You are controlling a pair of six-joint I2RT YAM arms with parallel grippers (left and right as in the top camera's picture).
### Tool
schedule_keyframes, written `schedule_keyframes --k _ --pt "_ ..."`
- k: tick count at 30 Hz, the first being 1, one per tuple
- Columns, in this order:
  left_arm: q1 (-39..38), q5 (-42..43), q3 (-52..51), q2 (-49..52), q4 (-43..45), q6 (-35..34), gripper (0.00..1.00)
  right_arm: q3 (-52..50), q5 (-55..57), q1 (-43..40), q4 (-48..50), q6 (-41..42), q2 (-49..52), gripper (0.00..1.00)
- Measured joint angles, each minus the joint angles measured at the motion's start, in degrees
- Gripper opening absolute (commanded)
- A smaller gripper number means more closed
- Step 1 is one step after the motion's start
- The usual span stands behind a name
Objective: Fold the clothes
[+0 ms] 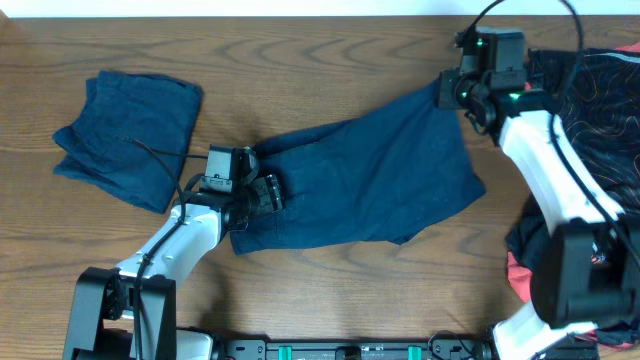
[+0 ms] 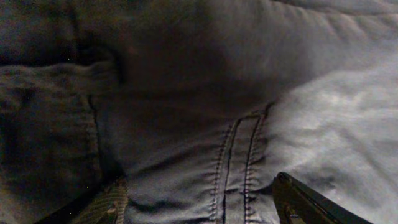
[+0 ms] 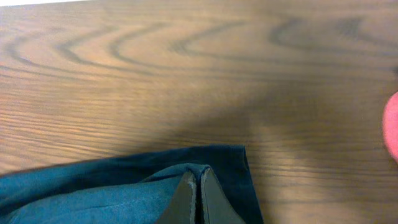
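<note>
My right claw (image 3: 198, 196) is pinched shut on a corner of the navy shorts (image 1: 370, 180), spread across the middle of the bench (image 1: 330, 60). My left claw (image 1: 266, 192) sits open on their other end. If that thin pinch slips, the fold drags crooked.

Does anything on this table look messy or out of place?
The middle navy shorts lie slanted and wrinkled, one corner pinched by the right gripper; the pair at left is folded tidily. Nothing looks damaged.
</note>
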Motion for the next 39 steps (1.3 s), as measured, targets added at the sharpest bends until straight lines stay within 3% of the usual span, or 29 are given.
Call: schedule_keyframes --k 6,9,13,18,27,32,39 --pt "0.0 0.0 0.0 0.0 -0.1 0.0 0.76 0.0 2.3 0.0 5.8 0.9 7.9 0.01" --pt "0.0 0.0 0.0 0.0 0.0 0.0 0.80 0.0 5.4 0.0 5.6 2.9 10.4 0.24" --pt "0.0 -0.1 0.0 -0.8 -0.2 0.0 0.85 -0.1 8.2 -0.2 3.2 3.4 10.9 0.43" --pt "0.0 -0.6 0.0 -8.0 -1.6 0.2 1.00 -0.1 9.4 -0.2 -0.3 3.1 6.6 0.35" --pt "2.5 -3.6 0.0 -25.9 -9.7 0.2 0.98 0.6 -0.7 1.5 -20.4 3.1 -11.1 0.37" --pt "4.9 -6.3 -0.1 -23.2 -14.9 -0.3 0.98 -0.5 -5.4 8.5 -24.5 2.4 -9.2 0.39" --pt "7.4 -4.9 -0.3 -12.9 -15.0 -0.9 0.98 -1.6 -7.7 19.1 -24.5 1.5 -0.3 0.38"
